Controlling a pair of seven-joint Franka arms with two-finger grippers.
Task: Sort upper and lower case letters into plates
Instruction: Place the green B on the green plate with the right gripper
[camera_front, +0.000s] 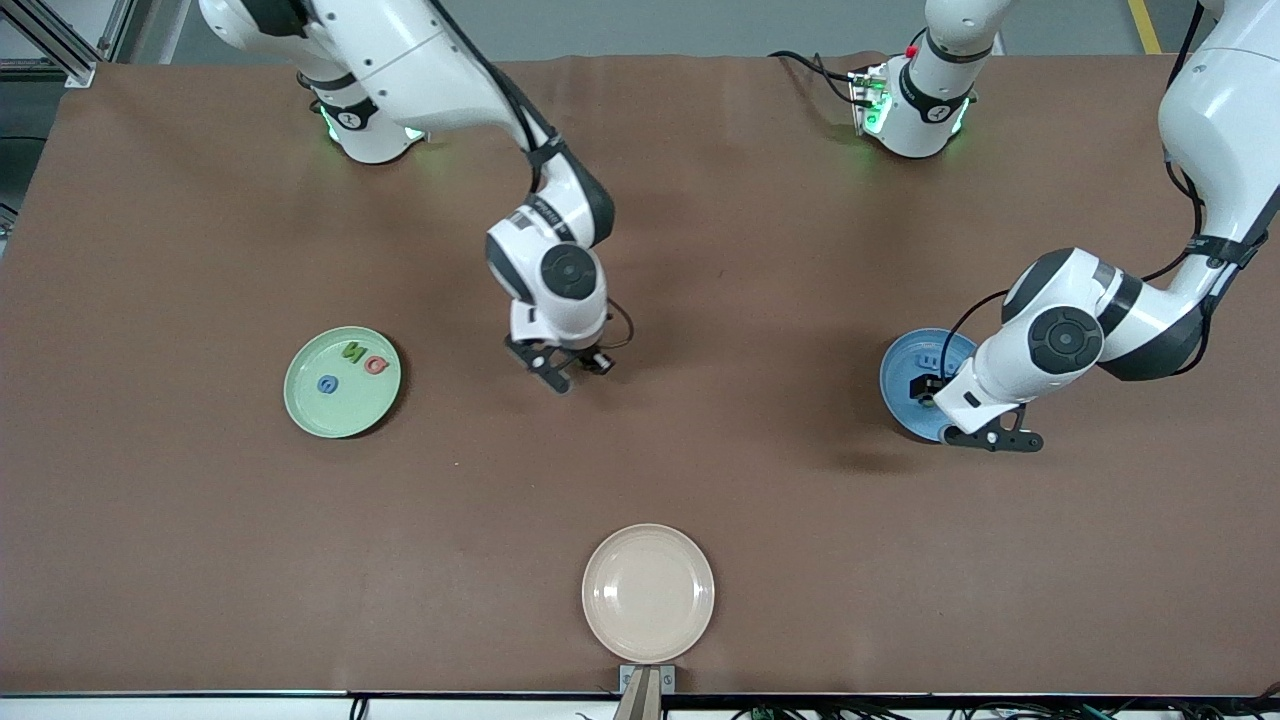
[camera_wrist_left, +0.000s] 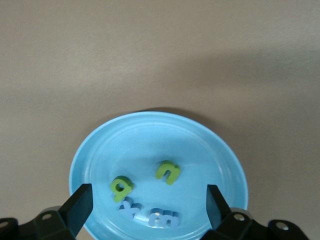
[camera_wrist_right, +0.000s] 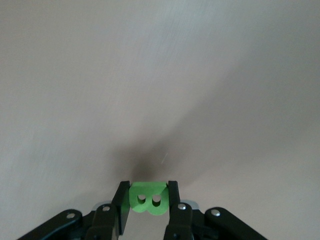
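My right gripper (camera_front: 553, 368) hangs over bare table in the middle and is shut on a green letter B (camera_wrist_right: 148, 198), which shows between its jaws in the right wrist view. My left gripper (camera_front: 955, 408) is open and empty over the blue plate (camera_front: 900, 370). The left wrist view shows that plate (camera_wrist_left: 220, 155) holding two green letters (camera_wrist_left: 168, 171) (camera_wrist_left: 121, 187) and two blue letters (camera_wrist_left: 131, 209) (camera_wrist_left: 164, 218), between my open fingers (camera_wrist_left: 80, 207). The pale green plate (camera_front: 315, 410), toward the right arm's end, holds a green (camera_front: 352, 350), a red (camera_front: 376, 365) and a blue letter (camera_front: 327, 384).
A cream-beige plate (camera_front: 648, 592) sits with nothing in it near the table edge closest to the front camera. The brown table (camera_front: 760, 300) has no loose letters showing on it.
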